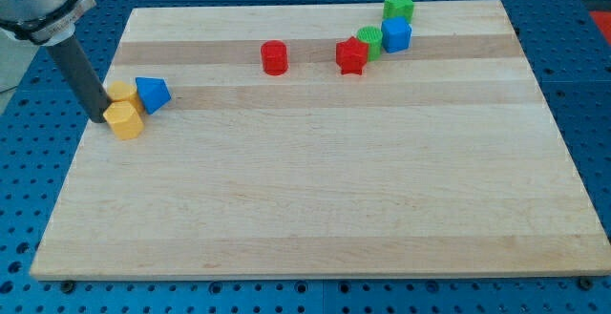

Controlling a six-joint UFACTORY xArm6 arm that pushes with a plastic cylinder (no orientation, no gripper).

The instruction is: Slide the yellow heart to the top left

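Two yellow blocks sit at the board's left edge. One (123,120) lies lower, and the other (123,92) lies just above it, partly hidden; I cannot tell which one is the heart. A blue triangular block (153,94) touches them on the right. My tip (100,120) rests on the board directly left of the lower yellow block, touching or nearly touching it.
A red cylinder (275,57) stands at the upper middle. A red star (351,55), a green cylinder (369,41), a blue cube (396,35) and a green star (399,7) cluster at the upper right. The wooden board (315,190) sits on a blue perforated table.
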